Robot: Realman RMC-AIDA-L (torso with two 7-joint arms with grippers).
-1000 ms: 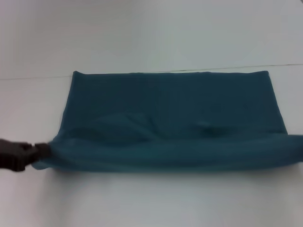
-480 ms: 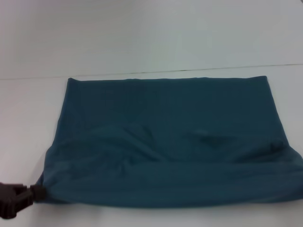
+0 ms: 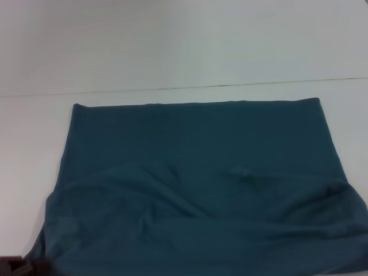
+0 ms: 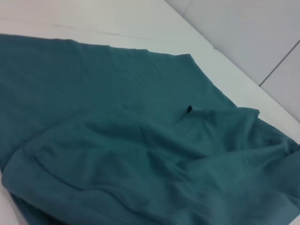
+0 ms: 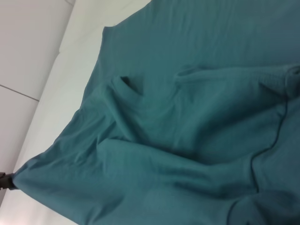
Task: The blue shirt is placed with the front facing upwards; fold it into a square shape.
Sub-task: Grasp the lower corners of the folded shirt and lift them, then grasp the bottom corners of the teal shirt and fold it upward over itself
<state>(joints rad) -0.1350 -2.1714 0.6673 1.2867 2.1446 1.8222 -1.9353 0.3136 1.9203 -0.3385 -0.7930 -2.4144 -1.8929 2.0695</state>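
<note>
Barely in frame, the left gripper [image 3: 26, 265] pinches, apparently, the near left corner of the blue shirt [image 3: 195, 184], which spreads away from it across the white table [image 3: 172, 46], long axis crosswise. Right gripper unseen; it apparently holds the shirt too.

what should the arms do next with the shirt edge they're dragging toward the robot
Probably lower and release. The blue shirt lies spread on the table, its near part rumpled. The left gripper pinches the near left corner at the head view's bottom edge. The right gripper is out of view. Laying that edge flat would likely finish this fold.
</note>
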